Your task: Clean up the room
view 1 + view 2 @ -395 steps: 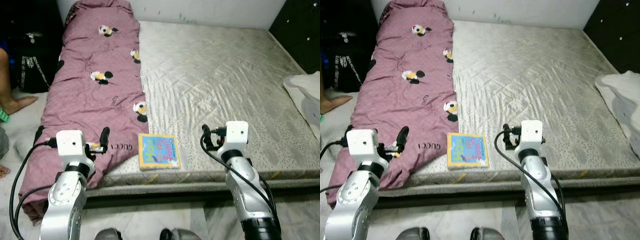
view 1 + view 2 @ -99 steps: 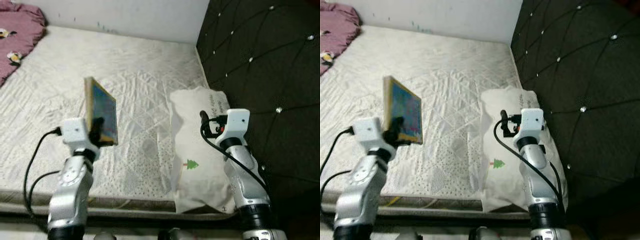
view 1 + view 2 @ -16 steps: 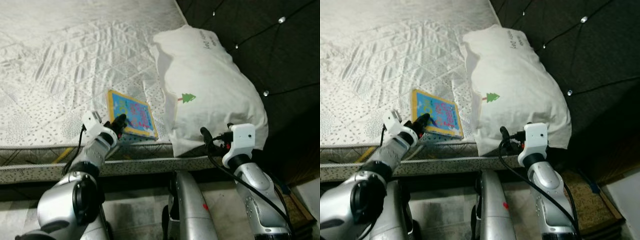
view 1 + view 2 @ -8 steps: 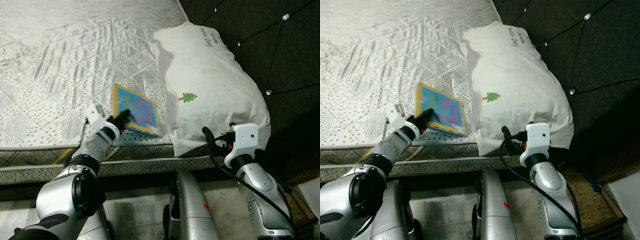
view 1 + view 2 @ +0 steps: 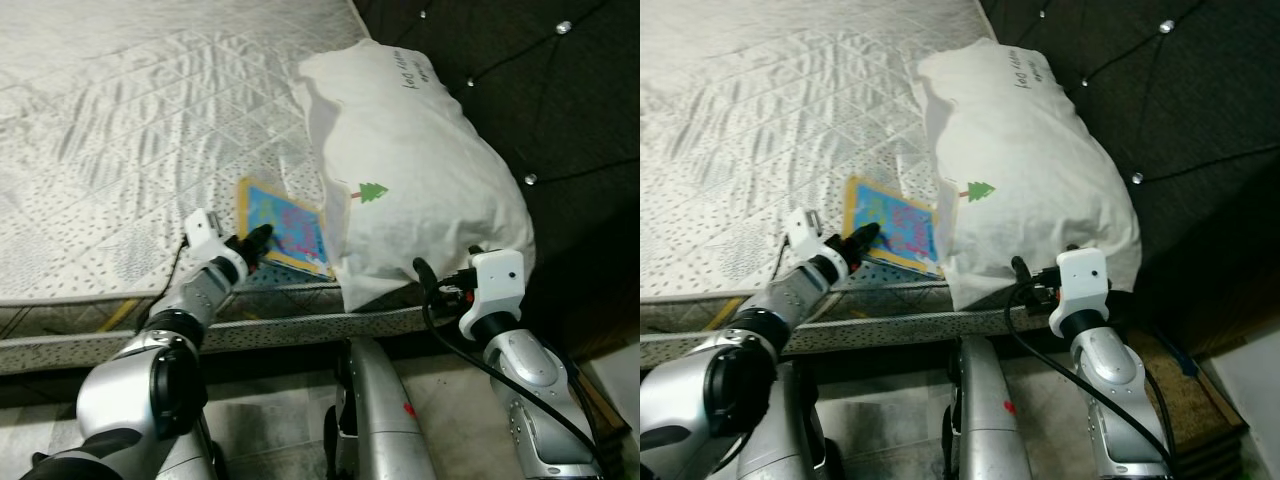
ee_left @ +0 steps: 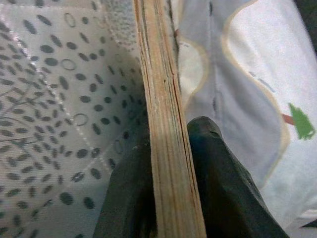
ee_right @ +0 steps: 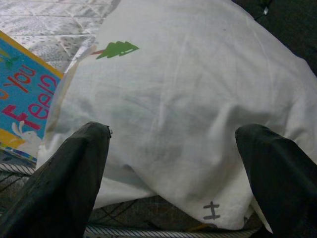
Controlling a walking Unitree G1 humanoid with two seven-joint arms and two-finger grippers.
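— Since a second ago, where has the book (image 5: 287,232) gone?

— Toward three o'clock: its far edge now slips under the white pillow (image 5: 415,170), low on the mattress (image 5: 120,110) near the front edge. My left pincer (image 5: 253,243) is clamped on the book's corner, at nine o'clock from the pillow.

— And your other one?

— My right pincer (image 7: 168,163) is spread wide and empty, off the bed at the pillow's six o'clock.

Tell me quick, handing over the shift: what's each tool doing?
Left tool: shut on the book.
Right tool: open, holding nothing, facing the pillow.
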